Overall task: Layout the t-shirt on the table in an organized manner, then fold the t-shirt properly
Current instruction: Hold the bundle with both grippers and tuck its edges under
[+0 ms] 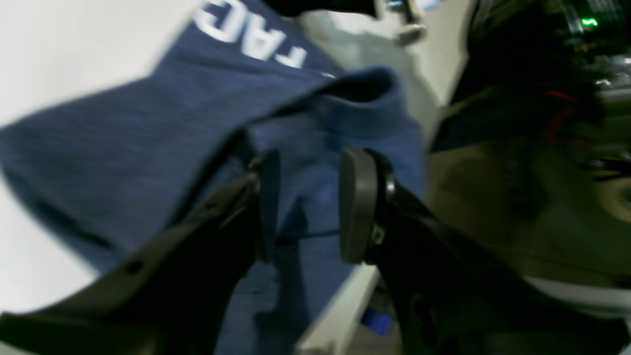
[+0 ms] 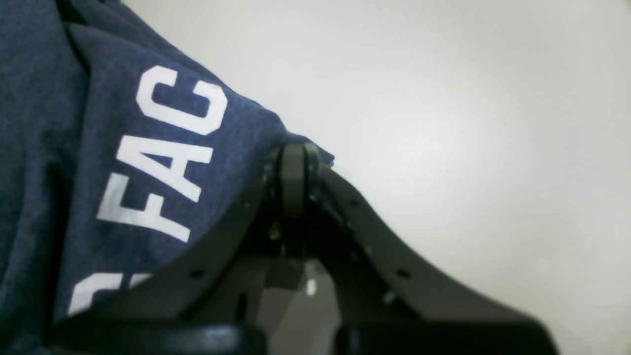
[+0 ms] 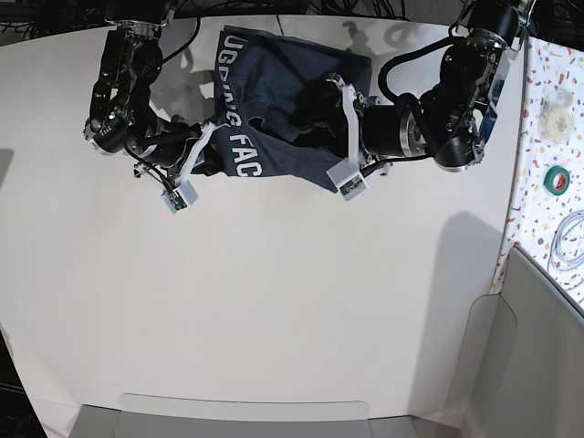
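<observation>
Here, in the left wrist view, the left pincer [image 1: 308, 204] stands open, its two dark pads apart with blue cloth showing between them. The shirt [image 1: 148, 138] lies rumpled beneath it, one fold raised near the worktop [image 1: 49, 59] edge. The picture is blurred, so I cannot tell if a pad touches the cloth.

In the right wrist view, the right pincer [image 2: 294, 167] is closed, pinching a corner of the shirt [image 2: 98, 172] beside white letters. Bare white worktop [image 2: 443, 123] fills the rest.

From the base view, the shirt [image 3: 274, 100] sits bunched at the far side of the worktop [image 3: 274, 301], between the right pincer [image 3: 203, 144] and left pincer [image 3: 339, 114].

The cloth looks soft, light and limp; it will likely sag and crease wherever it is unsupported. The best holds are probably hem corners or shoulder seams, one per arm, pulled apart to spread it flat.
</observation>
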Action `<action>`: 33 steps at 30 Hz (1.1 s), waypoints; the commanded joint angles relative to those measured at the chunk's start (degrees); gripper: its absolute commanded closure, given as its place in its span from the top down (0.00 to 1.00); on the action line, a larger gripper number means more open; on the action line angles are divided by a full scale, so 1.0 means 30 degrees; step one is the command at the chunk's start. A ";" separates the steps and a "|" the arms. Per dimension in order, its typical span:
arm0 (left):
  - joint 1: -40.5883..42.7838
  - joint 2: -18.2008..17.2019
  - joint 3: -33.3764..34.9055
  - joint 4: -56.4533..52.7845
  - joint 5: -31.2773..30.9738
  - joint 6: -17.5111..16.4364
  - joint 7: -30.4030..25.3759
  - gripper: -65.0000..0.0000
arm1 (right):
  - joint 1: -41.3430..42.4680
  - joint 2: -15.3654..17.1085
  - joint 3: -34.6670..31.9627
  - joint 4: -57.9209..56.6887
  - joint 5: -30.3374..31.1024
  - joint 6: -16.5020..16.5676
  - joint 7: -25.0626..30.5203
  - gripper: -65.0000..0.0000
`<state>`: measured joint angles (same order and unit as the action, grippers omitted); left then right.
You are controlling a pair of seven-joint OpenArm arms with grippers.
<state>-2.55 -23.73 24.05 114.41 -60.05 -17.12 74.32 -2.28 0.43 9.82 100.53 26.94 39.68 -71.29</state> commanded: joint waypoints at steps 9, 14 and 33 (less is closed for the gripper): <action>-0.0074 0.0040 -0.0062 0.0237 0.1395 -0.0050 -0.0291 0.31 | 0.0102 0.0019 0.0051 0.0292 0.0383 0.0106 0.0392 0.00; -0.0045 0.0392 -0.0033 0.0237 0.1483 -0.0050 -0.0291 0.32 | 0.0102 0.0019 0.0022 0.0292 0.0383 0.0106 0.0392 0.00; -0.0045 0.1242 -0.0003 -0.0877 0.2069 -0.0050 -0.0291 0.39 | 0.0073 0.0019 0.0110 0.0263 0.0383 0.0106 0.0392 0.00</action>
<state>-2.07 -19.73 24.23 111.00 -53.06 -17.10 74.52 -2.85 0.43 10.04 100.53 26.96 39.68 -71.29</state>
